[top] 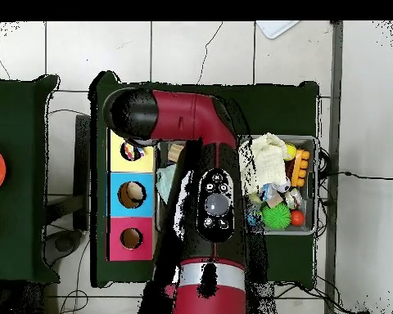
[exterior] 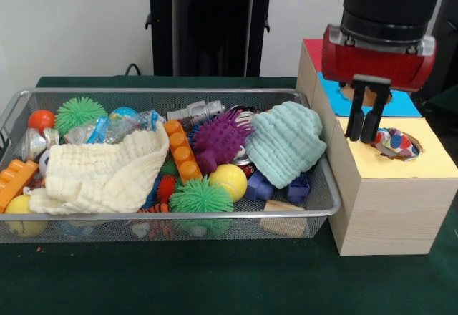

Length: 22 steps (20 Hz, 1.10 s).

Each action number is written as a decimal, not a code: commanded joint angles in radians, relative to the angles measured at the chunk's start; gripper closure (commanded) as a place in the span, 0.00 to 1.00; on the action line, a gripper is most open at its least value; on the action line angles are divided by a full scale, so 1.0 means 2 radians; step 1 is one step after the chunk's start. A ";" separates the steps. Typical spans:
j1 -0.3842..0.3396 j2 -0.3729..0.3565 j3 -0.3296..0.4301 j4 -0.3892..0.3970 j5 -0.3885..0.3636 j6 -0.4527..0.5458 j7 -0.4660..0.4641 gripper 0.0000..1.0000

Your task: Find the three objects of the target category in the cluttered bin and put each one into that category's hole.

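The silver wire-mesh bin (exterior: 325, 186) holds mixed toys; it also shows in the overhead view (top: 316, 163). A white dotted cloth piece (exterior: 396, 143) lies bunched in the round hole (exterior: 415, 148) of the yellow-topped box (exterior: 401, 165). In the overhead view the same cloth (top: 133, 151) fills that hole. My gripper (exterior: 365, 132) hangs just left of the hole, over the yellow top, shut and holding nothing. No other dotted cloth shows in the bin. In the overhead view the arm hides the gripper.
A cream knit cloth (exterior: 100, 172) and a mint knit cloth (exterior: 286, 143) cover much of the bin, among spiky balls, an orange brick (exterior: 180, 154) and a yellow ball (exterior: 229, 180). Blue-topped (top: 115, 196) and red-topped (top: 116, 239) boxes stand behind the yellow one.
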 commanded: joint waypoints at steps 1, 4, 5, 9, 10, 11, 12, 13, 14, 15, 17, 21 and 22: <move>0.005 0.037 0.040 -0.004 0.003 0.004 0.050 1.00; -0.004 0.043 0.044 0.011 0.003 -0.021 0.041 1.00; -0.006 0.047 0.044 0.012 0.000 -0.030 0.039 1.00; -0.014 0.056 0.049 0.031 -0.002 -0.057 0.035 1.00; -0.014 0.056 0.051 0.034 0.000 -0.056 0.036 1.00; -0.014 0.056 0.052 0.037 0.003 -0.055 0.038 1.00; -0.013 0.056 0.053 0.040 0.005 -0.054 0.039 1.00; -0.009 0.054 0.051 0.040 0.007 -0.047 0.046 1.00; -0.005 0.052 0.048 0.040 0.009 -0.040 0.052 1.00; -0.001 0.047 0.047 0.040 0.013 -0.029 0.057 1.00; 0.007 0.037 0.045 0.043 0.018 -0.009 0.066 1.00; 0.021 0.016 0.042 0.054 0.032 0.029 0.081 1.00; 0.024 0.012 0.041 0.056 0.036 0.039 0.085 1.00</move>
